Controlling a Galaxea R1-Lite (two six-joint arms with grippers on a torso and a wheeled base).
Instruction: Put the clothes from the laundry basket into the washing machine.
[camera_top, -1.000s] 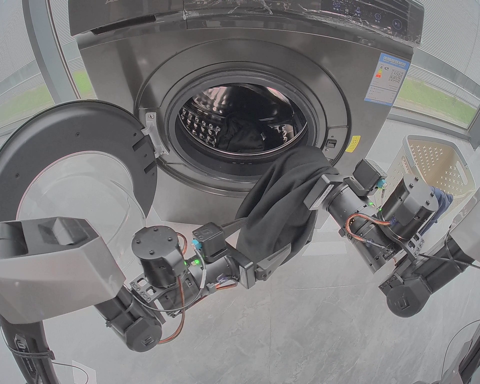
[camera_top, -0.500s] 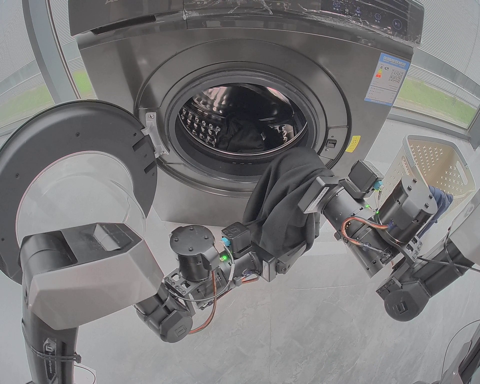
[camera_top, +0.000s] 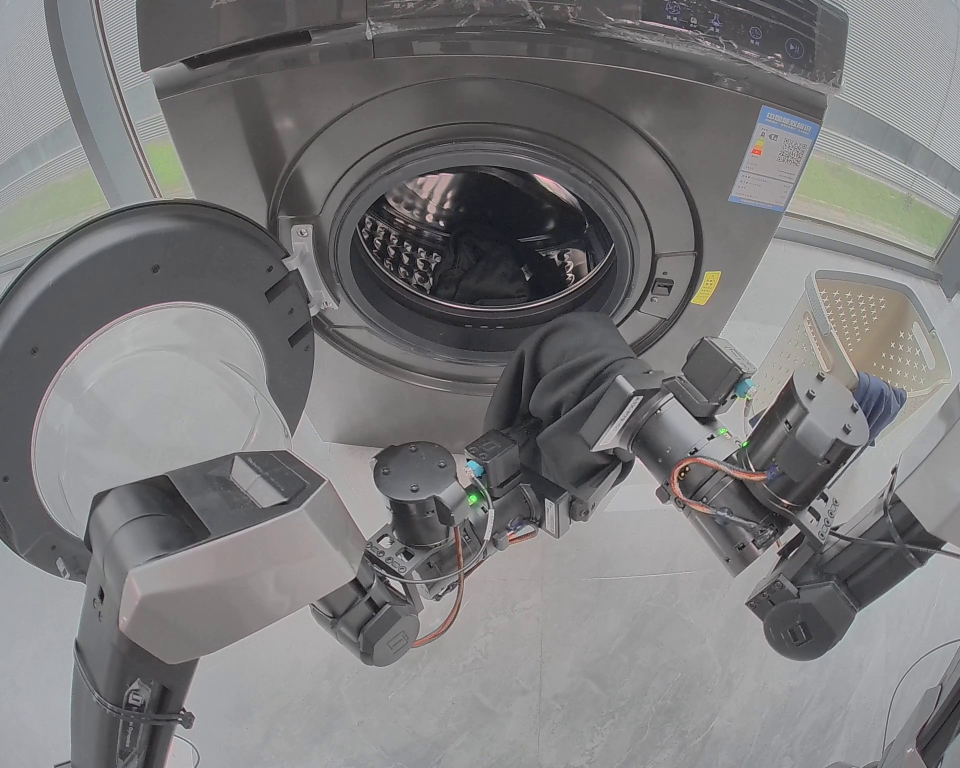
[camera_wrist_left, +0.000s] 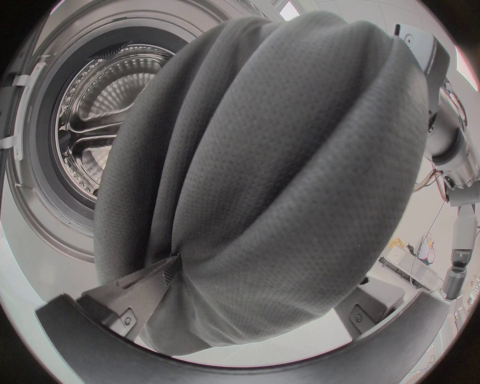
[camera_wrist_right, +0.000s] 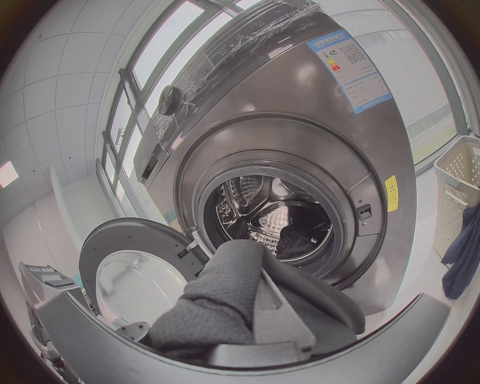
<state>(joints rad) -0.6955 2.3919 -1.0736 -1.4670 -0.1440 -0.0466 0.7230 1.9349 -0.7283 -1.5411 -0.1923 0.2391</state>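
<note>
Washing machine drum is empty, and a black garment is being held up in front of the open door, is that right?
Not quite: the drum is not empty. The head view shows dark clothing already lying inside it. The rest stands: the black garment is held up in front of the machine, and the door is open.
</note>
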